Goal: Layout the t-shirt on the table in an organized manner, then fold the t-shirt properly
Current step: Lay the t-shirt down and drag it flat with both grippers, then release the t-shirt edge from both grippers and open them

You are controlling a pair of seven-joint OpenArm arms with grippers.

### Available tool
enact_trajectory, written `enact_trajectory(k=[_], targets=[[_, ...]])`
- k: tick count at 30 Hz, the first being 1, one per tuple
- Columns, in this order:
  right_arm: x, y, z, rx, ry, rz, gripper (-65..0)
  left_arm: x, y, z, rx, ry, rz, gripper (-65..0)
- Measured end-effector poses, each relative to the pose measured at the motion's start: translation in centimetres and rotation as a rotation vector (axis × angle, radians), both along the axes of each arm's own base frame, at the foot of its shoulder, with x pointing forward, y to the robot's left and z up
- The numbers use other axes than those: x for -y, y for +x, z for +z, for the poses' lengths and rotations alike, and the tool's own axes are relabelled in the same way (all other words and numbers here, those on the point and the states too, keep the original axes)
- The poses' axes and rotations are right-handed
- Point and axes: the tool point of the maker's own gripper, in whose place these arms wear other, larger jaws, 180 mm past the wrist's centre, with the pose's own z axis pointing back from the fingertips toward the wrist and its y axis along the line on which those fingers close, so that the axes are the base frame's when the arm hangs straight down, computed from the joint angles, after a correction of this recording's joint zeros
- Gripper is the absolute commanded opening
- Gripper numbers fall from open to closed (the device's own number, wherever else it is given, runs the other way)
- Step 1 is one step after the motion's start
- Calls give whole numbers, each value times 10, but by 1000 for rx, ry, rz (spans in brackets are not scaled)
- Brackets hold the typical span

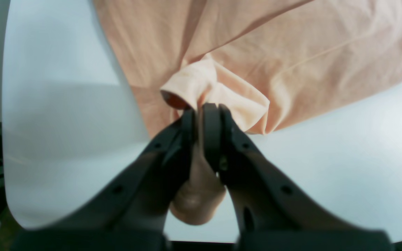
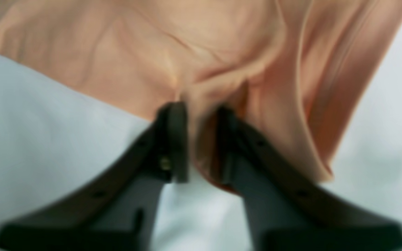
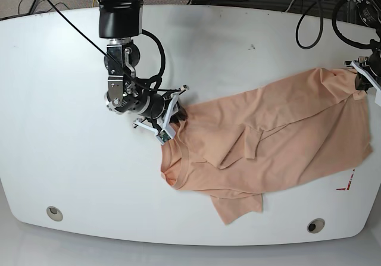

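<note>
The t-shirt [image 3: 280, 141] is lying crumpled across the right half of the white counter [image 3: 71, 129], stretched between both arms. The left gripper [image 1: 201, 108] is pinching a fold of its hem at the far right edge, fingers [image 1: 211, 132] pressed tight on the cloth. The right gripper [image 2: 201, 139] is at the shirt's left end by the collar, its fingers [image 2: 178, 139] standing narrowly apart with fabric bunched between them.
</note>
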Motion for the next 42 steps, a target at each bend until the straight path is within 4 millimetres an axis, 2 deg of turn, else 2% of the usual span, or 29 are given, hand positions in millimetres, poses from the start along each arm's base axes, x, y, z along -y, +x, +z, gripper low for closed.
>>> enact_trajectory(k=[4, 8, 11, 16, 24, 30, 38, 42], targets=[[2, -6, 3, 15, -3, -2, -628, 0, 0, -1, -3, 3, 2, -647], [13, -16, 11, 50, -33, 1, -626, 9, 2, -6, -23, 2, -36, -647], [31, -27, 12, 45, -89, -1, -626, 18, -2, -13, -45, -12, -62, -647], [72, -46, 11, 31, -132, -100, -626, 16, -17, -23, -94, -8, -56, -647], [122, -93, 0, -24, -220, -174, -626, 24, -33, -37, -151, -21, -84, -647], [151, -123, 0, -52, -263, -243, -626, 27, -50, -49, -216, -16, -104, -647], [182, -156, 0, -94, -305, -328, -626, 28, -59, -53, -252, -9, -131, -647], [191, -170, -2, -116, -309, -355, -626, 24, -63, -52, -267, 5, -145, -647]])
